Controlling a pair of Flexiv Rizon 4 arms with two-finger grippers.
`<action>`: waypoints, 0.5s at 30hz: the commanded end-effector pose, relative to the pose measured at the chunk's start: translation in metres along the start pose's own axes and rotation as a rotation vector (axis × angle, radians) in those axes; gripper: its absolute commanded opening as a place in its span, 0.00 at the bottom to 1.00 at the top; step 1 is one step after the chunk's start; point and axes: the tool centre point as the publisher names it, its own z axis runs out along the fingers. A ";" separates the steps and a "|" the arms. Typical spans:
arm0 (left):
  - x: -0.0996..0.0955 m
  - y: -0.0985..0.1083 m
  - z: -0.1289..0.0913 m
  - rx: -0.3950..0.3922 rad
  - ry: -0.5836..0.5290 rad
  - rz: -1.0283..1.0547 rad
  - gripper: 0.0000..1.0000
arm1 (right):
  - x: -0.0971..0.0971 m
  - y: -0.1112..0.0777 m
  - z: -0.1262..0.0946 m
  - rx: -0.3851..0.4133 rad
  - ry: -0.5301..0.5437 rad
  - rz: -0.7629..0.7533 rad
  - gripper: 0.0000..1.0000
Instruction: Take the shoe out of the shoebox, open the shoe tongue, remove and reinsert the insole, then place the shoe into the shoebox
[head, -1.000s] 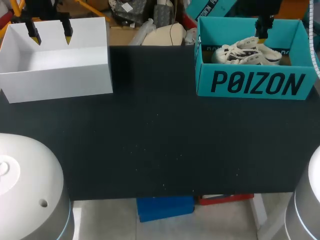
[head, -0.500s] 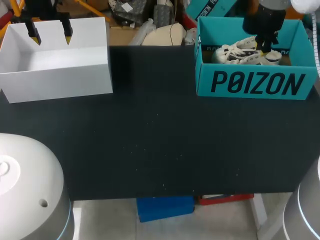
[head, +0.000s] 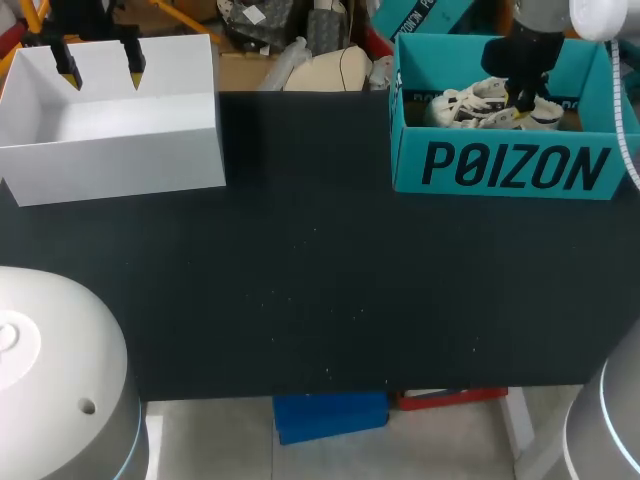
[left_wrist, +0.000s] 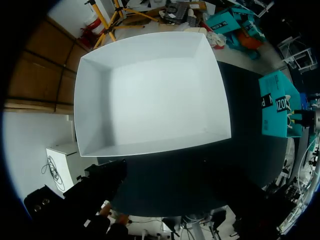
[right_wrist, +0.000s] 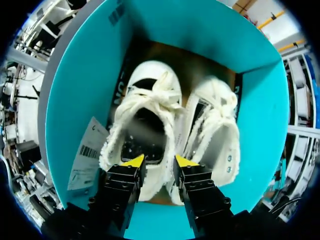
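Note:
A teal shoebox (head: 510, 165) stands at the table's back right with a pair of white lace-up shoes (head: 478, 106) inside. My right gripper (head: 521, 101) hangs inside the box over them. In the right wrist view the right gripper (right_wrist: 159, 161) is open by a narrow gap. One yellow tip is over the heel opening of the nearer shoe (right_wrist: 145, 100), the other over the gap beside the second shoe (right_wrist: 215, 125), astride the shoe's collar wall. My left gripper (head: 100, 70) is open wide above the white box (head: 120, 150), holding nothing.
The white box (left_wrist: 150, 85) at the back left has nothing in it. A paper tag (right_wrist: 85, 155) lies against the teal box wall (right_wrist: 75, 100) beside the nearer shoe. The black tabletop (head: 320, 280) stretches between the two boxes.
My right arm has come down from above the shoebox's back wall into the box, over the shoes. The left arm has not moved.

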 end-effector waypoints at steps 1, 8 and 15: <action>0.001 0.001 -0.001 -0.001 -0.002 -0.002 1.00 | -0.006 0.000 0.013 -0.007 0.011 0.015 0.32; 0.001 0.001 -0.001 -0.001 -0.002 -0.002 1.00 | -0.012 0.000 0.026 -0.020 0.015 0.040 0.30; 0.001 0.001 -0.001 -0.001 -0.002 -0.002 1.00 | -0.016 0.001 0.042 -0.005 0.027 0.046 0.27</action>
